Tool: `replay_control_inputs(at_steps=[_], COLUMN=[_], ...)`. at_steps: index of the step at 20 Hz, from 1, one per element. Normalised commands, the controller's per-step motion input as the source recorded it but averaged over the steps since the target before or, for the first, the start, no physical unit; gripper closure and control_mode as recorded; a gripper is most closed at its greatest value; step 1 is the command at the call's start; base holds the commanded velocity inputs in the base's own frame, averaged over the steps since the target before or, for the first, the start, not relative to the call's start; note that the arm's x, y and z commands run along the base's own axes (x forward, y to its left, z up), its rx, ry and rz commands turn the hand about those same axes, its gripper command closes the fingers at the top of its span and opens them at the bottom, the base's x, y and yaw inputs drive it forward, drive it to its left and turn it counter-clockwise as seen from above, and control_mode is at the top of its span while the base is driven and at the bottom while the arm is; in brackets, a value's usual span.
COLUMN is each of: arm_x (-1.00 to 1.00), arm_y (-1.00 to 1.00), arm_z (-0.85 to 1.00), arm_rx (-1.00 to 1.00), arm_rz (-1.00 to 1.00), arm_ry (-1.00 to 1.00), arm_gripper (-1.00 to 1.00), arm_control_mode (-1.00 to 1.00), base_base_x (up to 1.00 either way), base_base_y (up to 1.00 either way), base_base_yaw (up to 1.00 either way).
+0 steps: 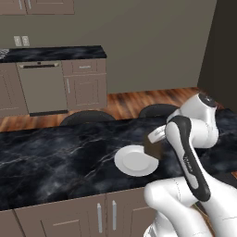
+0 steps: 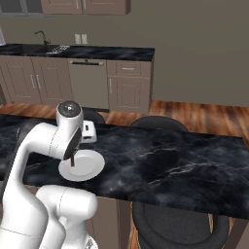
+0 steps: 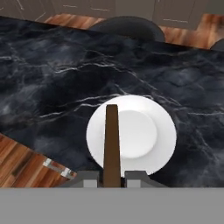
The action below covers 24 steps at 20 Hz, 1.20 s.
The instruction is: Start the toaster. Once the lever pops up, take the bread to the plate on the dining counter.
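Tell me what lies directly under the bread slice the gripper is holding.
The white plate on the dining counter lies below the bread, held edge-on in the shut gripper. The strip of plate behind the slice is covered.

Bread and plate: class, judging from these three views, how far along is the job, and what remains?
Done: the bread is out of the toaster and carried to the dining counter. In hand: the gripper holds the slice edge-on between its fingers, above the plate. Left: lower it, release it onto the plate, and withdraw.
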Motion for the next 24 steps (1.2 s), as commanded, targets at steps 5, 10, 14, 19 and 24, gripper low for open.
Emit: replay_control_inputs(at_steps=[5, 10, 14, 19, 24], arm_x=[0.34, 0.20, 0.13, 0.01, 0.02], arm_y=[0.07, 0.09, 0.06, 0.00, 0.00], arm_z=[-0.31, -0.22, -0.32, -0.36, -0.24], arm_rx=[0.00, 0.00, 0.00, 0.00, 0.00], arm_rz=[0.00, 0.00, 0.00, 0.00, 0.00], arm_ry=[0.05, 0.01, 0.00, 0.00, -0.01], arm_gripper=[1.00, 1.00, 1.00, 1.00, 1.00], arm_control_mode=[-1.00, -1.00, -1.00, -1.00, -1.00], base_base_x=[0.00, 0.00, 0.00, 0.00, 0.00], base_base_y=[0.00, 0.00, 0.00, 0.00, 0.00], base_base_yaw=[0.00, 0.00, 0.00, 0.00, 0.00])
